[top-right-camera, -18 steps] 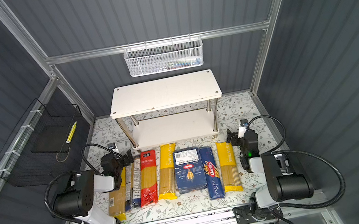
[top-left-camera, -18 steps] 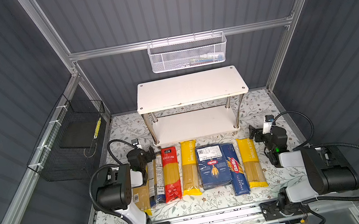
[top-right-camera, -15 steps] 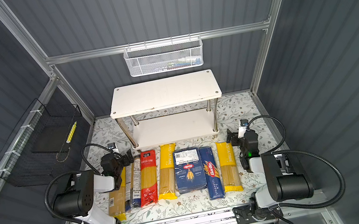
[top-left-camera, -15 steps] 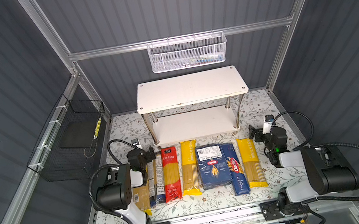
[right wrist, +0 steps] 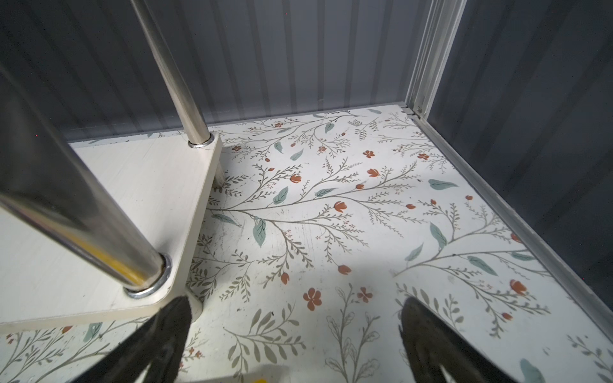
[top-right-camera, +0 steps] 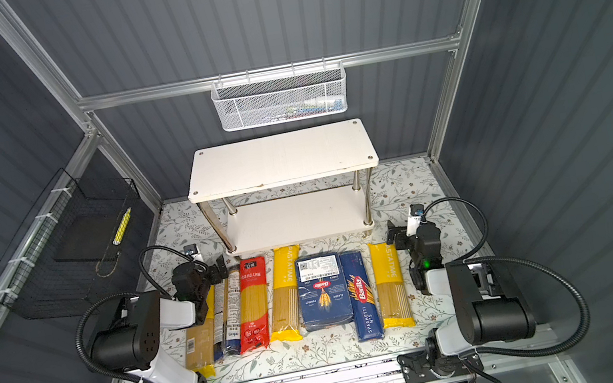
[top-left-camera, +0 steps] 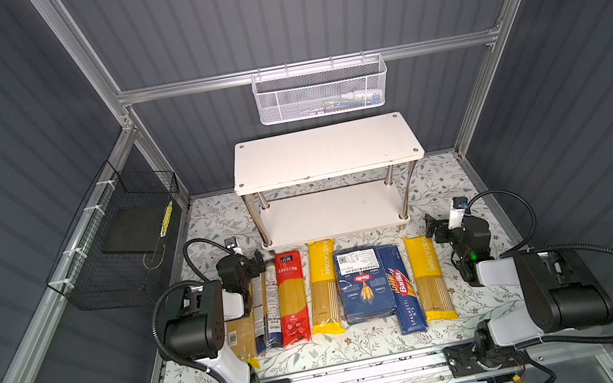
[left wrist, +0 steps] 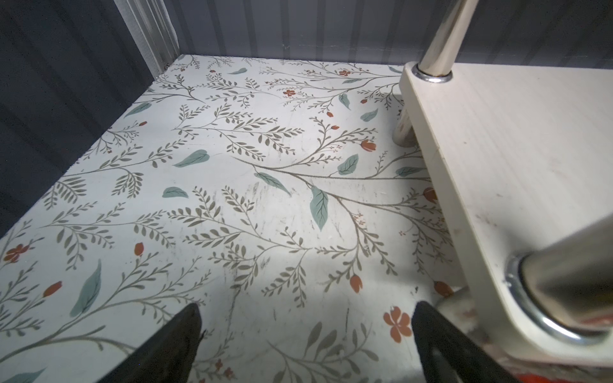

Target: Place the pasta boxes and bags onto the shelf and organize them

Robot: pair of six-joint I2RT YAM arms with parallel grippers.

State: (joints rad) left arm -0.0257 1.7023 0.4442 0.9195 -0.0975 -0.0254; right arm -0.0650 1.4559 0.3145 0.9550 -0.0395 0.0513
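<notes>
The left gripper (left wrist: 305,318) is spread wide and empty over the floral surface (left wrist: 232,165). The shelf (top-left-camera: 325,151) stands ahead to its right. Rightward in one row lie the red bag (top-left-camera: 292,296), a yellow bag (top-left-camera: 324,286), the wide box (top-left-camera: 363,284) and the SPAGHETTI box (top-left-camera: 403,290). Beyond them is the right gripper (right wrist: 295,311), also wide open and empty.

Pasta boxes (top-left-camera: 365,288) and bags (top-left-camera: 325,286) before shelf (top-left-camera: 325,151)

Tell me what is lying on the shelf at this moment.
Nothing shows on the shelf: its top is bare. The front of the lower board is bare too, and so is its rear.
</notes>
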